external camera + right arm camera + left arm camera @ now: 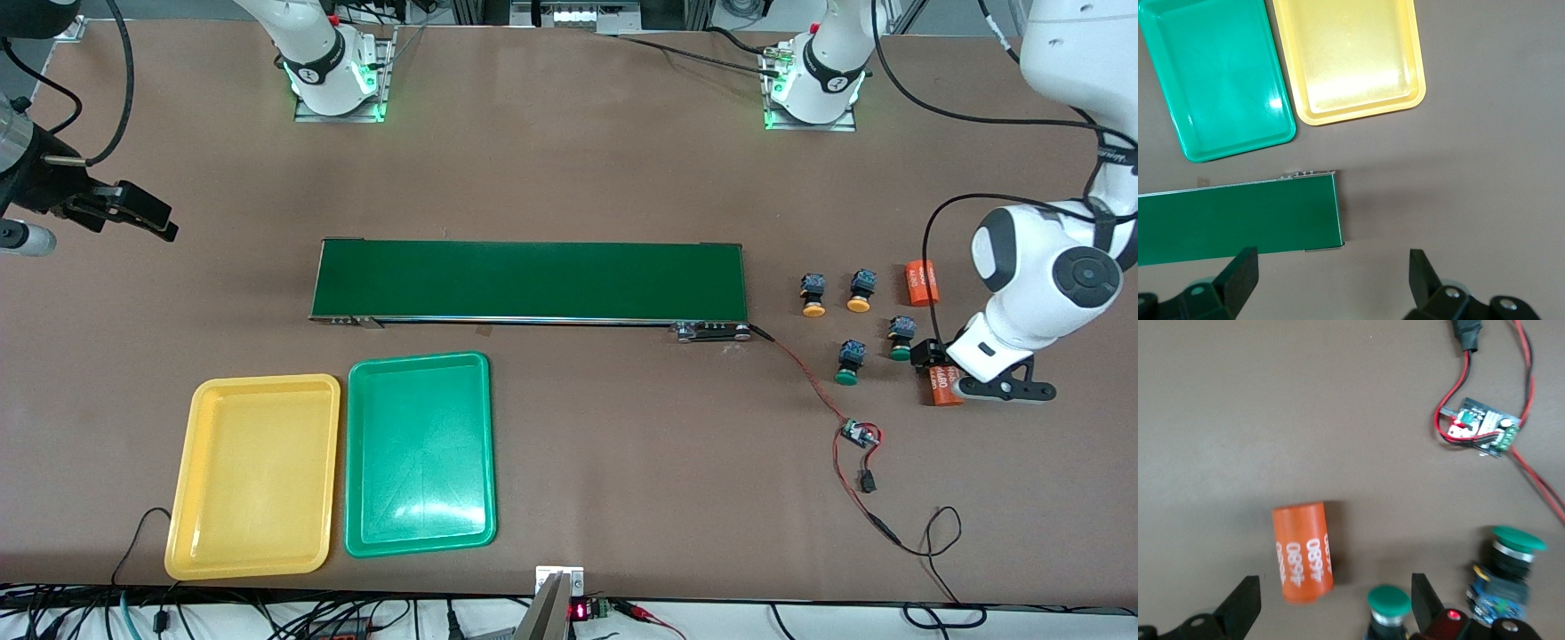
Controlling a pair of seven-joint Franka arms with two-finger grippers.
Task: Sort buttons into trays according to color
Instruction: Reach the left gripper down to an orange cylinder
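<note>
Buttons, four small dark-bodied mushroom-caps (two yellow (813, 296), two green (901, 338)), sit on bench at left arm's end; left gripper (941, 366) fingers wide open, empty, just beside the green pair, over an orange cylinder (1303, 551). Right gripper (133, 213) waits open, empty, well apart.

White print reading "4680" runs twice along the side of the orange cylinder (1302, 552) lying on the counter (1271, 420). A second orange cylinder (922, 282) carries white print too small to read. A small red digit display (579, 611) glows at the counter's near edge, unreadable.
</note>
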